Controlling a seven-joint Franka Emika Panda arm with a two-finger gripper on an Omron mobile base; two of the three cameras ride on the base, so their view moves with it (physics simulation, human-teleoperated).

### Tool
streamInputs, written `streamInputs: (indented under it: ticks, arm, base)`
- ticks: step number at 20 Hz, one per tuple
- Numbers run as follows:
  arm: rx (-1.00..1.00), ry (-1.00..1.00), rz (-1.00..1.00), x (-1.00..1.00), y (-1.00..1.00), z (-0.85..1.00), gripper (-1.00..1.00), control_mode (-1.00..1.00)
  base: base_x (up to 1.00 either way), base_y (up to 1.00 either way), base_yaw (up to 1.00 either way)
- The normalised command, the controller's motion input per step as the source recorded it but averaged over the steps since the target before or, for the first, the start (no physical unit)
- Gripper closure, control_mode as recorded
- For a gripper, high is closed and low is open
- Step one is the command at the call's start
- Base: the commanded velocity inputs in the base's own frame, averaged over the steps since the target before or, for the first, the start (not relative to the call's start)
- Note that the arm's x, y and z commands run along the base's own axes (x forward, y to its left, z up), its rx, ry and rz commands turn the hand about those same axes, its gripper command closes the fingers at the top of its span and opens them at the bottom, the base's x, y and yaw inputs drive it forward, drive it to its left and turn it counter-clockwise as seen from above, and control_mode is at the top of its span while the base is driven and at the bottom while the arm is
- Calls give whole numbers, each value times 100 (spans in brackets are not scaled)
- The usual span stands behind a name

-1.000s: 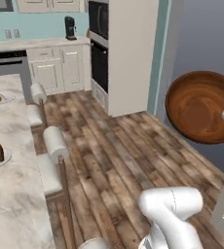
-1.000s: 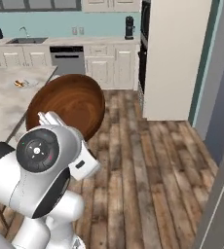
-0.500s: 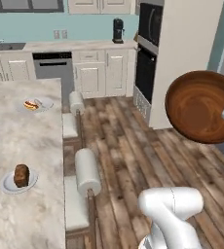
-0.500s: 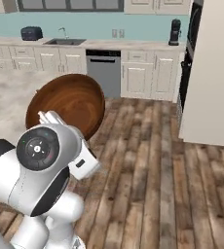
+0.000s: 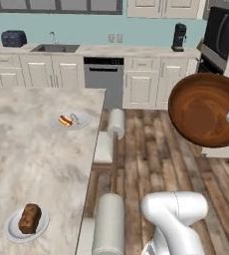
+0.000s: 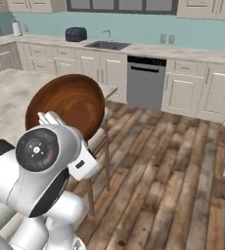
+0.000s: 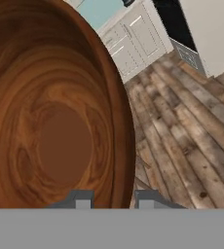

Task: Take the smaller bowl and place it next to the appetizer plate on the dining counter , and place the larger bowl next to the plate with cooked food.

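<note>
The larger bowl (image 5: 205, 109), glossy dark red-brown wood, hangs tipped on its side above the wooden floor, its inside facing the cameras. My gripper (image 7: 113, 200) is shut on its rim, one fingertip inside the bowl (image 7: 60, 112) and one outside. From the right base the bowl (image 6: 70, 103) rises just above my wrist. The dining counter (image 5: 32, 154) lies at left. On it sit the plate with cooked food (image 5: 69, 120) near the far edge and the appetizer plate (image 5: 28, 222) with its brown block close by. The smaller bowl is out of view.
Two stools with pale cylinder backs (image 5: 116, 124) (image 5: 108, 225) stand along the counter's edge between me and the plates. White cabinets, a dishwasher (image 5: 103, 75), a sink (image 5: 54, 48) and a wall oven (image 5: 219, 35) line the back wall. Open wooden floor (image 6: 173, 161) lies to the right.
The whole scene has slid rightward as the base turned toward the dining counter; both plates now show nearer the middle. The bowl keeps its place in my gripper.
</note>
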Motion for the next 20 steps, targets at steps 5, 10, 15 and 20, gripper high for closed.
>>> streamInputs:
  ticks: [5,10,15,20]
  arm:
    - [0,0,0,0,0,0,100,100]
    - [0,0,0,0,0,0,100,100]
    - [0,0,0,0,0,0,100,100]
    - [0,0,0,0,0,0,100,100]
  base:
    - [100,-49,26]
    - [100,-44,28]
    - [95,-87,20]
    - [61,-100,16]
